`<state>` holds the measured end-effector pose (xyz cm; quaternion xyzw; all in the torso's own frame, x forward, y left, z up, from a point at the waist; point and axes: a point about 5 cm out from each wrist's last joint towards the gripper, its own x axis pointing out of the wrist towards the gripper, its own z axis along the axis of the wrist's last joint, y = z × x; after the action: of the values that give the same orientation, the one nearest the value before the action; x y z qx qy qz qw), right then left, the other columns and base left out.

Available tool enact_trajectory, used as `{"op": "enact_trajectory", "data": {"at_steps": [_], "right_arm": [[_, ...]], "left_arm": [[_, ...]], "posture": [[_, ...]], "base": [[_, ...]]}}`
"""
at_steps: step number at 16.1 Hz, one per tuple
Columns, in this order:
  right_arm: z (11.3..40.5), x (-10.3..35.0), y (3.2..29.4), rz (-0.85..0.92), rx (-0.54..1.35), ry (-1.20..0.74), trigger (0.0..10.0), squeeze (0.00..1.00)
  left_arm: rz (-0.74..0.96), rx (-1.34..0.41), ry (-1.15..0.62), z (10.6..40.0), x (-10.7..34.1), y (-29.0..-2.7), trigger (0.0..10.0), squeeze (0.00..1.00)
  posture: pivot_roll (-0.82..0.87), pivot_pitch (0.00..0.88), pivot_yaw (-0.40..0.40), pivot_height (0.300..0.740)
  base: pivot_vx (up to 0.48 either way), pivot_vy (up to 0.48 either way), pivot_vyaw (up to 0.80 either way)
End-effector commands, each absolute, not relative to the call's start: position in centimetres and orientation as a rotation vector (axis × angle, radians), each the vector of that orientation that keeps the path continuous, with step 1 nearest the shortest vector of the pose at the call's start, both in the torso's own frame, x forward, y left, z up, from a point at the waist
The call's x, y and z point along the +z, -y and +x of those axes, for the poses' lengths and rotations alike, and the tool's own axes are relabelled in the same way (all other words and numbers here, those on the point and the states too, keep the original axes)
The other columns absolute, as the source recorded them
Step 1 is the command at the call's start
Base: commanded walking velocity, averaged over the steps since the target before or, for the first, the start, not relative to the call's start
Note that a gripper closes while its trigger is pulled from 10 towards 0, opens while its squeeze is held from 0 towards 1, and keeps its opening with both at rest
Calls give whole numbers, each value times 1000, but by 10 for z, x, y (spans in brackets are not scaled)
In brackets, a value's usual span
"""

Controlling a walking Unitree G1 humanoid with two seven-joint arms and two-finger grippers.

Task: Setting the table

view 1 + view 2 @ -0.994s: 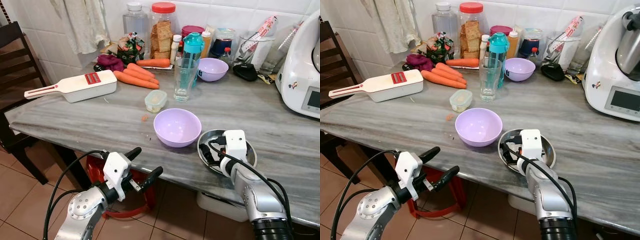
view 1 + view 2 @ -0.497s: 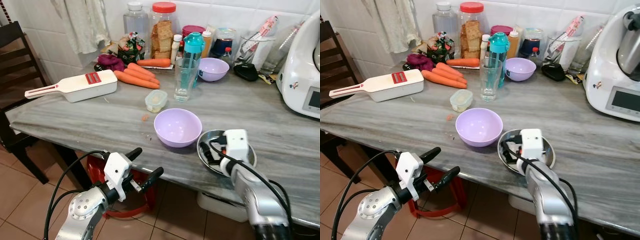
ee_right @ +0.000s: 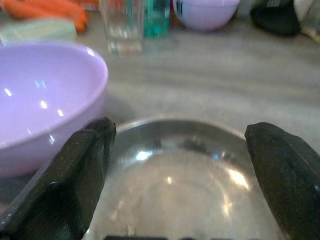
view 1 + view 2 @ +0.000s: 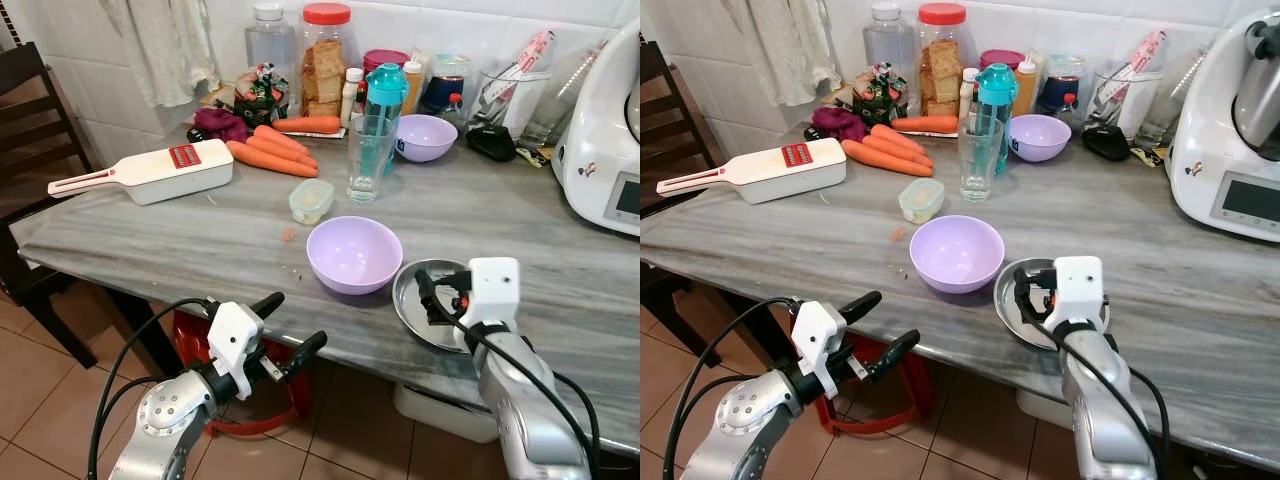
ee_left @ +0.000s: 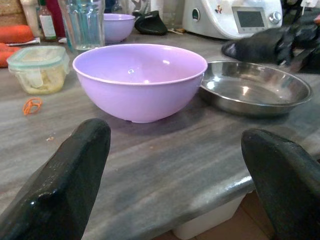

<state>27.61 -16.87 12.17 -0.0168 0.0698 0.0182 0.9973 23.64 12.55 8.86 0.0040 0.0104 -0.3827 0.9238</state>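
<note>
A shallow steel plate [image 4: 412,305] lies near the table's front edge, just right of a lilac bowl [image 4: 355,253]. My right gripper [image 4: 441,297] hangs low over the plate, open, its fingers [image 3: 82,165] spread over only part of the plate [image 3: 170,185], with nothing between them. My left gripper [image 4: 286,325] is open too, held in front of the table edge. It looks across at the bowl [image 5: 140,80] and the plate [image 5: 255,90].
Behind the bowl stand a small lidded container [image 4: 311,200], a drinking glass [image 4: 370,158], a teal bottle [image 4: 386,92], carrots [image 4: 275,155], a white slicer [image 4: 150,172] and a second lilac bowl [image 4: 425,137]. A white appliance [image 4: 600,140] stands right, a dark chair [image 4: 30,120] left.
My right wrist has shifted a little to the right over the plate. The plate, the bowl and my left arm have stayed where they were.
</note>
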Motion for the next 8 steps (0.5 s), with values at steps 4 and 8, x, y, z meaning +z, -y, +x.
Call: {"op": "enact_trajectory", "data": {"at_steps": [4, 8], "right_arm": [[258, 137, 177, -41, -15, 12, 10000, 0], [239, 125, 180, -49, -37, 1, 10000, 0]], "left_arm": [[-1, -738, -10, 240, 89, -133, 10000, 0], [-36, -448, 0, 249, 90, -159, 10000, 0]], "posture": [[-3, 0, -11, 740], [1, 0, -10, 740]], "base": [[0, 0, 0], [0, 0, 0]]}}
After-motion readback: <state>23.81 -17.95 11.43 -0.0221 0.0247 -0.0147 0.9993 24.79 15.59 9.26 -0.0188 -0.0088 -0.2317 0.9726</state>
